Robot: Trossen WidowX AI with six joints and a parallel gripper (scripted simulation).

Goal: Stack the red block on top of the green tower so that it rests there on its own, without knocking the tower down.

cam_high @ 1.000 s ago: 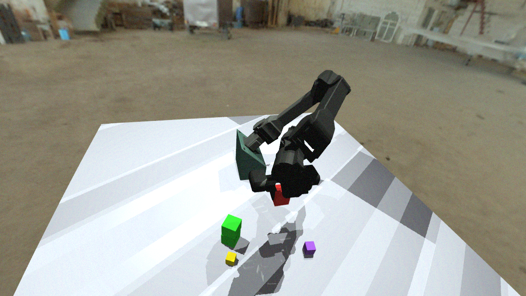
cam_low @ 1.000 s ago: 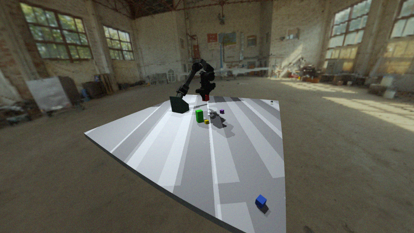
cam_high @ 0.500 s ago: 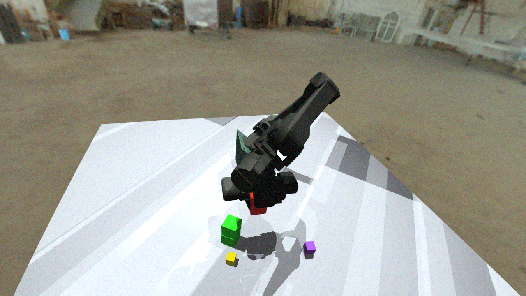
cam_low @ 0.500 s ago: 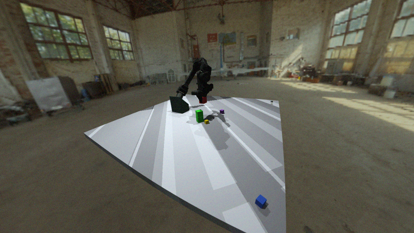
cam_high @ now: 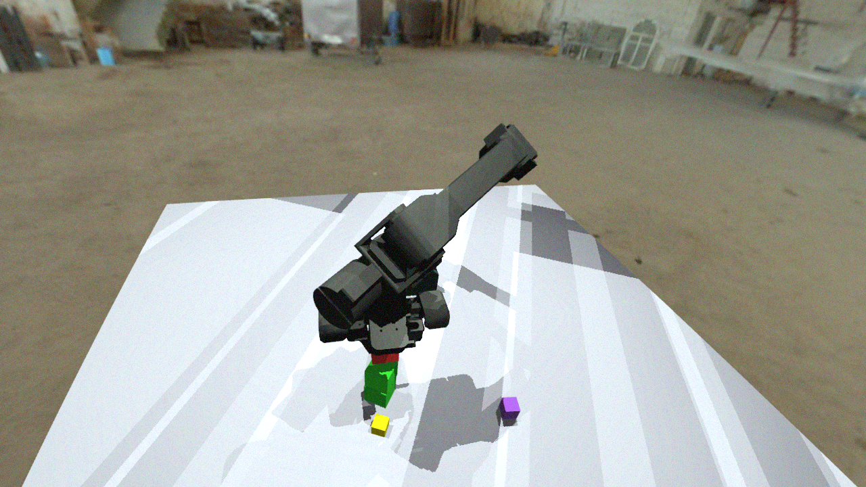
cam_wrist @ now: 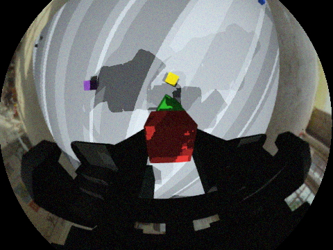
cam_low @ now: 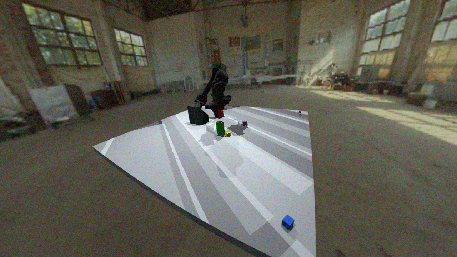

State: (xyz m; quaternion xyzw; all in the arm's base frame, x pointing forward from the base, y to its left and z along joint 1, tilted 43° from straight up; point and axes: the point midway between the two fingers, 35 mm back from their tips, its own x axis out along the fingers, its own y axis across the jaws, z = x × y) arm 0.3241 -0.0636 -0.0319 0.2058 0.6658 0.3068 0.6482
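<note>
red block | clamped in end effector | apparently above green tower

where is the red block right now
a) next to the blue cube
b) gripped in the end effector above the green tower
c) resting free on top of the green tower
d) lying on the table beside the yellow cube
b: the end effector is shut on the red block, with the green tower just under it.
</note>
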